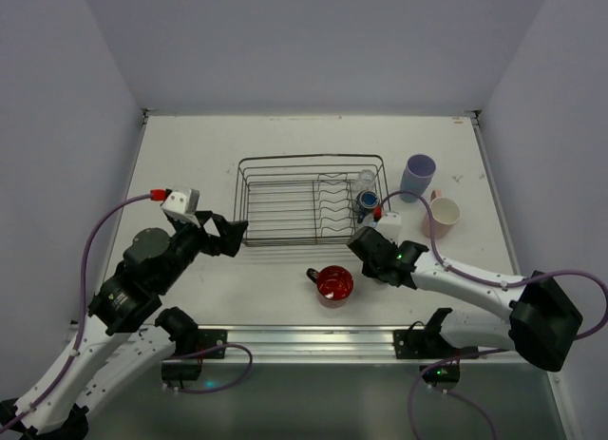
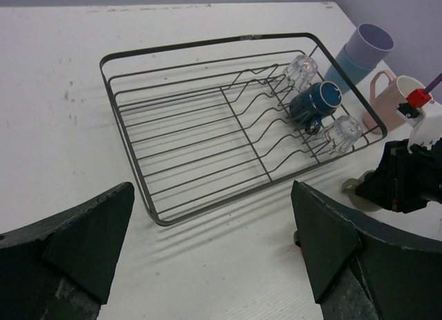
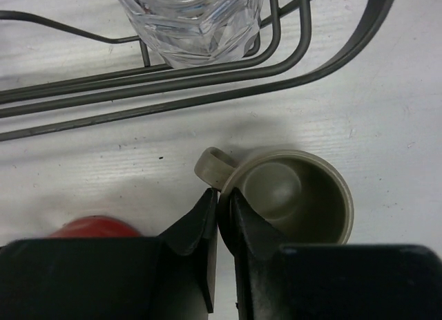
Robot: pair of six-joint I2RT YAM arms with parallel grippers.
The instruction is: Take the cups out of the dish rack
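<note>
1. My right pincer (image 3: 221, 199) is closed on the wall of the small olive-beige cup (image 3: 290, 195), beside its handle. One finger is outside the rim and the other inside.
2. That cup is upright, mouth up, and appears to rest on the bench (image 1: 190, 164), just outside the near right corner of the dish rack (image 1: 242, 202).
3. My left pincer (image 1: 231, 237) has its jaws wide apart and holds nothing. It hangs at the rack's left end.
4. Outside the rack: the red handled mug (image 1: 334, 283) in front of it; the lavender tumbler (image 1: 418, 174) and pink cup (image 1: 443, 212) to its right.
5. Inside the rack: the near clear glass (image 2: 343, 133), the dark blue cup (image 2: 315, 102) and the far clear glass (image 2: 302, 70). All three lean among the dividers.
6. Governing relation: this row runs front to back along the rack's right short side. The near clear glass lies directly ahead of my right pincer, just across the rim wire. My left pincer has the whole length of the rack between it and the row.
7. Judgement: the right arm is the nearer. Once it lets go of the olive-beige cup, it must rise over the rim wire to reach the glass.
</note>
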